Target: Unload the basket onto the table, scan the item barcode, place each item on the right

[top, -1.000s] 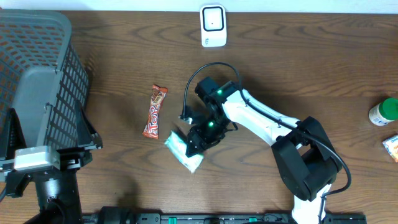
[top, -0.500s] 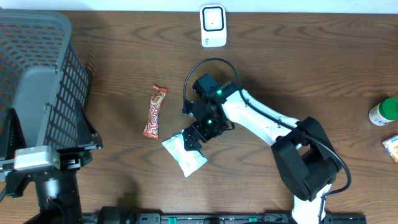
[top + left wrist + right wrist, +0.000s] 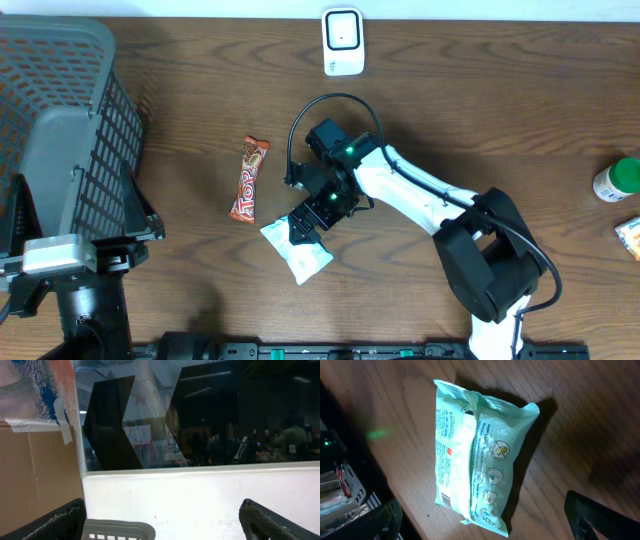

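Moved: right gripper (image 3: pixel 303 228) is releasing the mint packet (image 3: pixel 298 250), jaws wide apart.
Left gripper (image 3: pixel 165 522): idling open.
Risk: slick film inviting a slipped regrasp.

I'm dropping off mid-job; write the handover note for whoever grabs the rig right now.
Left gripper: open, empty, parked by the basket.
Right gripper: open, empty, hovering just over the green packet.
Items: the green packet lies on the table, seam side up. The candy bar lies beside it, toward the basket. The scanner stands at the far edge.
Done: nothing is at the scanner; cannot tell if anything was scanned.
Left: grasp an item and show its barcode to the scanner.
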Controlling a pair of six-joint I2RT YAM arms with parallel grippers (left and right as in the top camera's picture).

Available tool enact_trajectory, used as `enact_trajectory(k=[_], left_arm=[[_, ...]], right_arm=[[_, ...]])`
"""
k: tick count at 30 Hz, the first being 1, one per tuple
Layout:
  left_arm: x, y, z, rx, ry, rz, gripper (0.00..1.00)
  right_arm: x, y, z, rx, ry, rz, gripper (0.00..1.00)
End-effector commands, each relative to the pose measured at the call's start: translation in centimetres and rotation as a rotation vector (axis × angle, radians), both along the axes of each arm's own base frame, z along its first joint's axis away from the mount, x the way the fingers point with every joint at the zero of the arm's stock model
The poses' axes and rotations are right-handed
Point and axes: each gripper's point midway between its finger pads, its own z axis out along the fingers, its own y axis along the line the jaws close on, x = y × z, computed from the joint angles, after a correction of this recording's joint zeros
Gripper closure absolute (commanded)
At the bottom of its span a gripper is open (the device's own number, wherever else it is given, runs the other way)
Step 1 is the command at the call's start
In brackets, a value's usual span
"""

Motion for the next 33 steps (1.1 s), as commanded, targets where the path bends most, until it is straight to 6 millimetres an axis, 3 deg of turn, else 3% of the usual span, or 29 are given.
enact_trajectory(k=[1, 8, 13, 18, 22, 27, 29, 31, 33], left_arm=[[-0.4, 0.0, 0.0, -0.004, -0.013, -0.003, 0.02], [-0.4, 0.0, 0.0, -0.004, -0.012, -0.003, 0.02], [-0.4, 0.0, 0.0, -0.004, -0.012, -0.003, 0.02], [-0.4, 0.0, 0.0, -0.004, -0.013, -0.003, 0.02], [-0.4, 0.0, 0.0, -0.004, -0.013, -0.003, 0.02], [-0.4, 0.0, 0.0, -0.004, -0.013, -0.003, 0.02], [-0.4, 0.0, 0.0, -0.004, -0.013, -0.003, 0.02], [-0.4, 0.0, 0.0, -0.004, -0.013, -0.003, 0.02], [-0.4, 0.0, 0.0, -0.004, -0.013, -0.003, 0.02]], right_arm=[[-1.2, 0.4, -1.6, 0.008, 0.064, 0.03, 0.01], [-2.9, 0.5, -4.8, -0.045, 0.164, 0.032, 0.01], [-3.7, 0.1, -5.5, -0.071, 0.209, 0.033, 0.01], [-3.8, -1.7, -7.3, -0.216, 0.192, 0.003, 0.03], [-4.2, -2.4, -9.0, -0.265, 0.214, 0.002, 0.25], [-4.4, -2.6, -9.8, -0.266, 0.25, -0.004, 0.31], [-4.1, -2.5, -9.6, -0.255, 0.253, -0.012, 0.39], [-4.1, -2.2, -9.4, -0.241, 0.261, -0.014, 0.5], [-4.1, -2.2, -9.4, -0.246, 0.266, -0.026, 0.67]])
